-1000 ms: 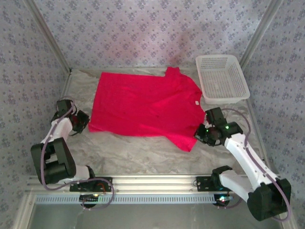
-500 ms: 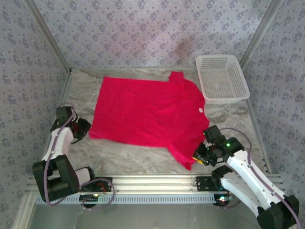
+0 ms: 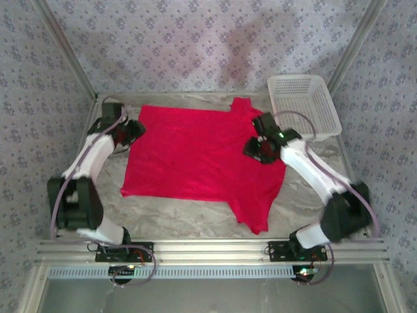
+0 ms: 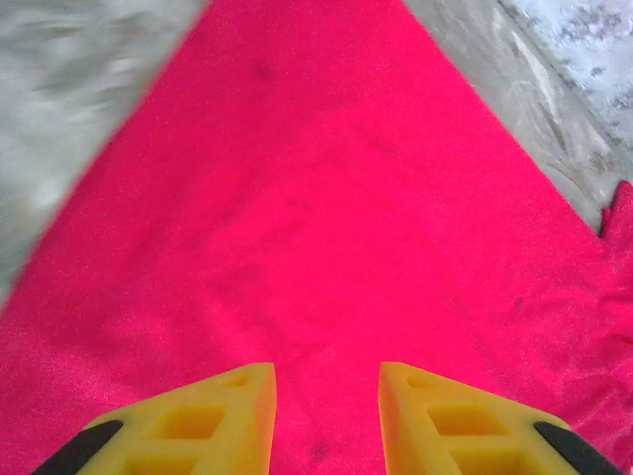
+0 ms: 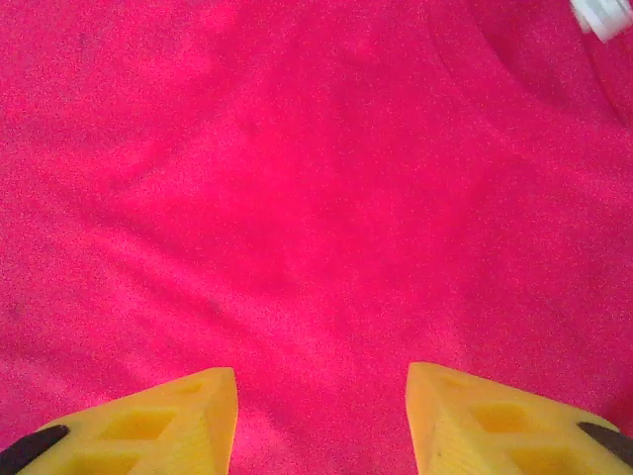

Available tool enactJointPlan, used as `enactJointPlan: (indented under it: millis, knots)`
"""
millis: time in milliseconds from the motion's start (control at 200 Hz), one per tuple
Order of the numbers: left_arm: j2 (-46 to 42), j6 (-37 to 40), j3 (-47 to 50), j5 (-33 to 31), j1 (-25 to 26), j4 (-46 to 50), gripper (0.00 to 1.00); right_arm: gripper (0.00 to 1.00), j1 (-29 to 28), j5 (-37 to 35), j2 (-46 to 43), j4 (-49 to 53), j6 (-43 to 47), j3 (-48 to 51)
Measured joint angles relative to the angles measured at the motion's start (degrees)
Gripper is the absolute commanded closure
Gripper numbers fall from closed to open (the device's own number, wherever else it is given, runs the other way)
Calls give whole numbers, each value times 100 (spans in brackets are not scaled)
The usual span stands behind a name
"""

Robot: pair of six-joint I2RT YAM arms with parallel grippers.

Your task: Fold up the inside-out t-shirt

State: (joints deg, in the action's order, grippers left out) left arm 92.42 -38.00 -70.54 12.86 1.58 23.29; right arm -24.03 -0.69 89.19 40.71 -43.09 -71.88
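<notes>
On the table the red t-shirt lies spread flat; left gripper and right gripper hover parted, empty.

Shirt: matt red cloth, fine fuzzy nap, soft creases. Table cover: crinkled grey sheet w/ slight sheen. Basket: white plastic mesh. Fingers: matt yellow plastic. Front rail: ribbed bare metal.

- Red t-shirt: plain, short-sleeved, spread flat approx. mid-table, mostly smooth (a few faint creases).
- One sleeve points twd near edge, rt side.
- Small white tag showing on the cloth.
</notes>
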Motion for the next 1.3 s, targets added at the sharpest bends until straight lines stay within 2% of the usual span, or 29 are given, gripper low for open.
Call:
enactJointPlan:
  millis: [140, 265, 440, 560, 830, 1064, 1184, 1299]
  knots:
    - [1764, -28, -1075, 337, 24, -247, 69, 55, 262, -262, 2159, -348, 319, -1711]
    - [2975, -101, -2026, 520, -37, -177, 69, 55, 439, -409, 3626, -278, 468, -3283]
    - [3943, -177, -3220, 610, -157, 13, 69, 55, 671, -415, 5333, 109, 549, -5493]
    - [4308, -249, -3663, 693, -361, 55, 70, 54, 820, -289, 6186, 238, 562, -6669]
    - [4607, -299, -4085, 970, -841, 96, 70, 54, 955, 179, 7042, -306, 382, -7982]
    - [4725, -162, -4380, 944, -870, 243, 69, 39, 981, 964, 7239, -691, 267, -8282]
    - [4347, -57, -3884, 789, -866, 227, 68, 37, 975, 1309, 6736, -697, 420, -7604]
    - [3191, 31, -2787, 437, -866, 398, 68, 36, 907, 1357, 5246, -654, 651, -5829]
